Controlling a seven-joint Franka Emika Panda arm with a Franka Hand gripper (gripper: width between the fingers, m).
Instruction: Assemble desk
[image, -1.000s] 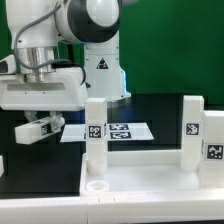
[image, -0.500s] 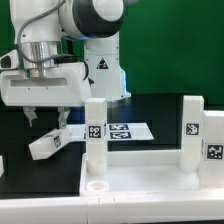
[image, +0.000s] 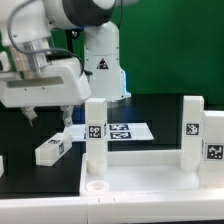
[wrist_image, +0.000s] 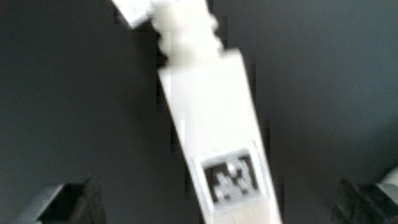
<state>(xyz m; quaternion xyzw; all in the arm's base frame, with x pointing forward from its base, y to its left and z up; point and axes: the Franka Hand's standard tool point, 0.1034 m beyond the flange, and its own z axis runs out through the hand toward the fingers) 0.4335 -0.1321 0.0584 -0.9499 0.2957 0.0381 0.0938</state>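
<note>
- Progress: tabletop (image: 150, 170) lies flat in the foreground of the exterior view, with two legs standing on it — one leg (image: 95, 140) near its corner on the exterior view's left, another leg (image: 192, 135) toward the exterior view's right. Whether they are screwed home or just set in, can't tell.
- Edge of a third tagged piece (image: 215, 150) shows at the exterior view's right border; too cropped to say how it sits.
- Loose leg (image: 52, 148) lies on its side on the black table (image: 20, 180), just beside the tabletop's edge on the exterior view's left, tilted, not attached.
- Wrist view: same loose leg (wrist_image: 210, 130) seen long-ways, threaded peg at one end, tag near the other, bare black table around it.
- Gripper (image: 48, 116) hangs above the loose leg, jaws spread wide, nothing between them; dark fingertips (wrist_image: 63, 203) sit well apart on either side of the leg, not touching.
- Marker board (image: 128, 130) flat behind the standing legs.
- Left to do, by my read: at least this loose leg has to go in; fourth leg not identifiable.
- Versus earlier frames: a second ago the leg was up in the claw, half a second ago lower and tilted, now resting on the table; jaws have gone from partly closed to fully spread. Arm has shifted slightly toward the exterior view's right. Standing legs unchanged.
</note>
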